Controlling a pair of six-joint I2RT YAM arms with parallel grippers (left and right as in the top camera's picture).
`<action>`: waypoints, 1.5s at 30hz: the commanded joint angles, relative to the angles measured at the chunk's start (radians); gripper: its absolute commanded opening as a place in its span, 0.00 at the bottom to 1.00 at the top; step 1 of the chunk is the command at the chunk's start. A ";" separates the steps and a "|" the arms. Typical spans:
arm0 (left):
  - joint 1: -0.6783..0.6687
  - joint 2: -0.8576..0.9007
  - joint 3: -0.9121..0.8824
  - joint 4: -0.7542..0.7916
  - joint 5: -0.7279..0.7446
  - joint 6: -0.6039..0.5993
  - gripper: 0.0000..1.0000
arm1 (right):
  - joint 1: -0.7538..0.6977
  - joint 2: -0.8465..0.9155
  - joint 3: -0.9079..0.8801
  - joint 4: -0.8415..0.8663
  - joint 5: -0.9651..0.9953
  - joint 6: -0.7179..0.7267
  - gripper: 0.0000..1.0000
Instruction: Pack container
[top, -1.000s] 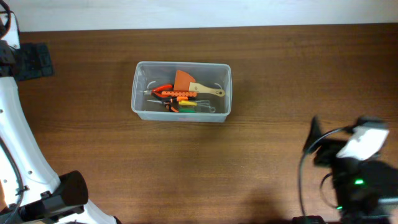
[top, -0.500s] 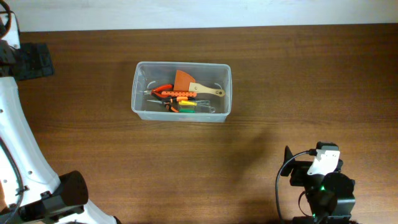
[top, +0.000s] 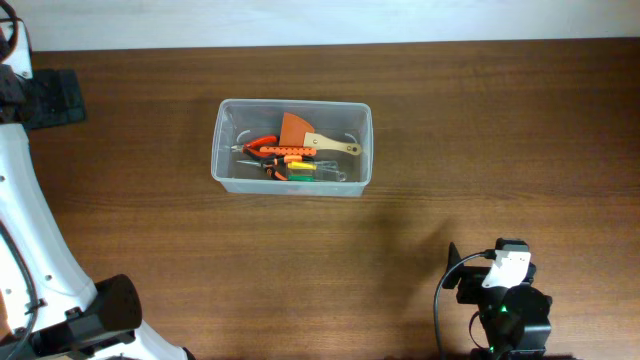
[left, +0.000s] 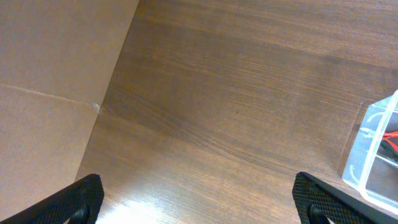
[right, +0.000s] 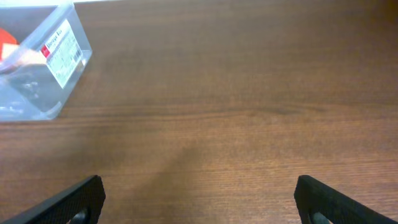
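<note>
Packing looks all but finished. The container (top: 291, 182) stands on the bench (top: 480, 120) holding orange-handled pliers (top: 262, 148), a scraper (top: 297, 131) with a wooden handle, and beneath them what may be screwdrivers, though they are too jumbled to be sure. No loose tool shows on the bench around the container in any view, and no lid is in sight. If anything remains, the next move calls for finding a further item outside these views. Otherwise it is only a matter of keeping both arms clear of the container.

The right arm (top: 497, 305) is folded low, well apart from the container on its near right. Its wrist camera looks across bare bench with the container's corner at upper left. The right hand (right: 199, 202) has its fingers spread wide and grips nothing.

The left arm (top: 25, 220) runs along the edge far to the container's left. The left hand (left: 199, 205) is also spread wide and empty. It is angled down at the bench, with the container's end wall just showing at the right of its view.
</note>
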 joint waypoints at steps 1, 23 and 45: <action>0.006 0.003 -0.006 0.002 0.003 -0.010 0.99 | -0.006 -0.012 -0.011 0.030 -0.006 -0.003 0.99; 0.006 0.003 -0.006 0.002 0.003 -0.010 0.99 | -0.006 -0.012 -0.012 0.037 -0.006 -0.003 0.98; -0.070 -0.166 -0.192 0.163 -0.009 -0.005 0.99 | -0.006 -0.011 -0.012 0.037 -0.006 -0.003 0.99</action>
